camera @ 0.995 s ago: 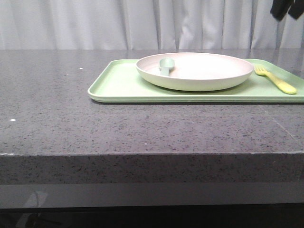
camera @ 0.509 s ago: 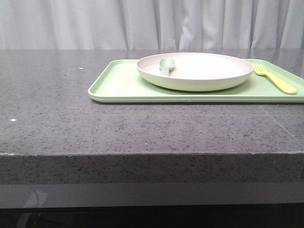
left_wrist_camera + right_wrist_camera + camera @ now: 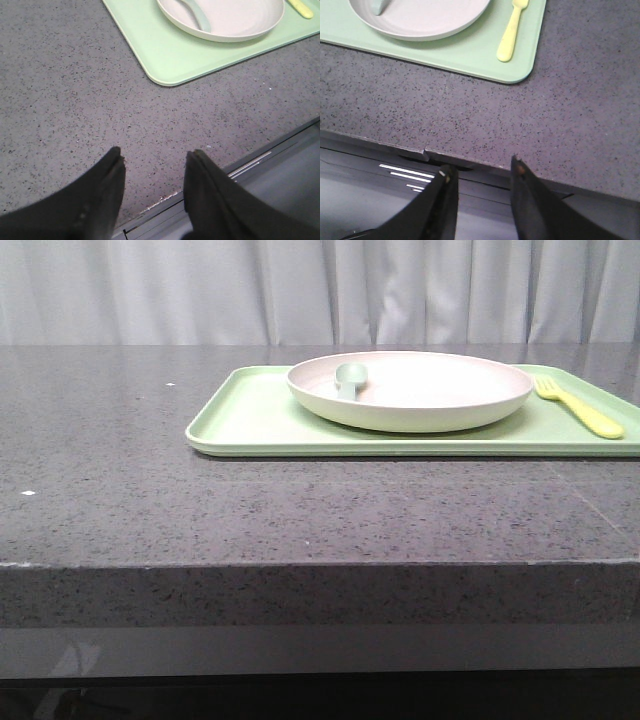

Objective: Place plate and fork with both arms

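The pinkish-cream plate (image 3: pixel 410 390) sits on a light-green tray (image 3: pixel 250 420) at the back of the table. The yellow fork (image 3: pixel 580 410) lies on the tray just right of the plate. The plate (image 3: pixel 225 20) and the fork's end (image 3: pixel 301 7) show in the left wrist view. The plate (image 3: pixel 420 15) and fork (image 3: pixel 511 32) show in the right wrist view. My left gripper (image 3: pixel 154 156) is open and empty over the table's front edge, well short of the tray. My right gripper (image 3: pixel 481 167) is open and empty at the front edge. Neither gripper shows in the front view.
A grey-green spoon (image 3: pixel 350 378) lies in the plate, also seen in the left wrist view (image 3: pixel 197 12). The tray (image 3: pixel 485 65) lies on a dark speckled stone table (image 3: pixel 300 510). A pale curtain (image 3: pixel 320 290) hangs behind.
A dark gripper at the top right of the front view one second ago has left that view. Plate, fork, spoon and tray have not moved.
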